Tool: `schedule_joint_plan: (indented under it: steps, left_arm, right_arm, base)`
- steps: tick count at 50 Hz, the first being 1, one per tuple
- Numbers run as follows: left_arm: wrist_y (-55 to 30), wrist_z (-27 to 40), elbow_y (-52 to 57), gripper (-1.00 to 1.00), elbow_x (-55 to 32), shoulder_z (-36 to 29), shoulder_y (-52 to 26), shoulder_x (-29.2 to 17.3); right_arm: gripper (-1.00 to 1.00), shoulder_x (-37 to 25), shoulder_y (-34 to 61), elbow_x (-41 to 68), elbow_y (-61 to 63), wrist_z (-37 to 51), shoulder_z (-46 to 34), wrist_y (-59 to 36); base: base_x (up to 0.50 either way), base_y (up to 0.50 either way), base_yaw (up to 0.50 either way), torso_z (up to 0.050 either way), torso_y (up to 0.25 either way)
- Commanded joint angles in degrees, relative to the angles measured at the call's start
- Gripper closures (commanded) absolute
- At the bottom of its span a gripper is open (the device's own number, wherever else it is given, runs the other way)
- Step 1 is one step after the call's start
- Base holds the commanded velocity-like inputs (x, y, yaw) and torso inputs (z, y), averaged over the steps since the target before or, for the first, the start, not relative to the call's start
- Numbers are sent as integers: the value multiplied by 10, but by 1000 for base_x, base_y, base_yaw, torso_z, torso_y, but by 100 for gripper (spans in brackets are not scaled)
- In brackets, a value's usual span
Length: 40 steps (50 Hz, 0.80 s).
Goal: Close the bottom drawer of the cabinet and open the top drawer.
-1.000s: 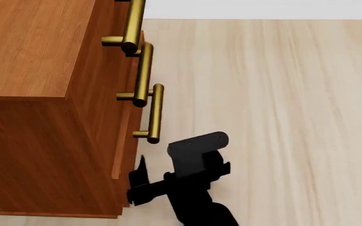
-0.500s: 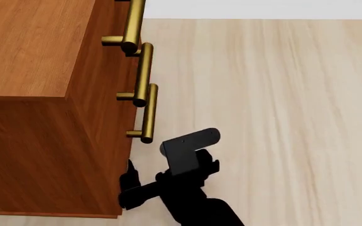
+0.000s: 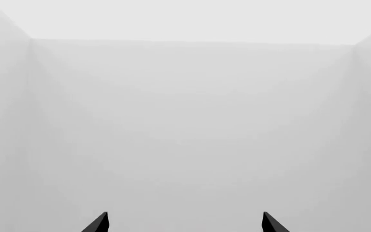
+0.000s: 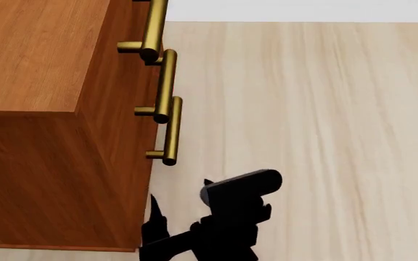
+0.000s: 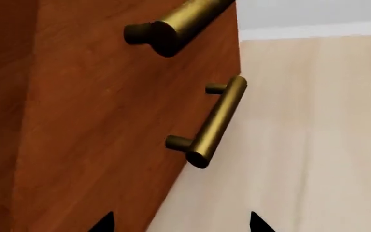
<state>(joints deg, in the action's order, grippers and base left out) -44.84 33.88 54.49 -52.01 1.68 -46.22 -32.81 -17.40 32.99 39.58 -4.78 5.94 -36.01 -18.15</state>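
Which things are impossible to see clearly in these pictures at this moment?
- Top drawer: head view, cut off by the upper edge; only part of its handle shows.
- Left gripper: left wrist view, only two fingertips against blank grey; absent from the head view.
- Right gripper: head view, its arm cut by the lower edge.

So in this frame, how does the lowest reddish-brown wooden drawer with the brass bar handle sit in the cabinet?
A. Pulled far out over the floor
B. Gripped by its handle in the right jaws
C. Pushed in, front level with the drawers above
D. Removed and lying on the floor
C: in the head view the lowest reddish-brown wooden drawer shows no protruding box, and its brass bar handle hangs free, apart from the right gripper.
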Motion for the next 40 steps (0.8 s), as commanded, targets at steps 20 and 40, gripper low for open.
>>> schedule_joint_plan:
  steps: [20,40]
  left_arm:
    - [7,3,-8,-100,4,-25,-17,4]
    - [0,14,-7,-100,-4,-38,-34,2]
  right_arm:
    - [-100,-59,-86,197,198,155,155,-12]
    - [-100,-35,-29,357,254,252,246,-8]
  base:
    - [0,0,0,0,0]
    - [0,0,0,0,0]
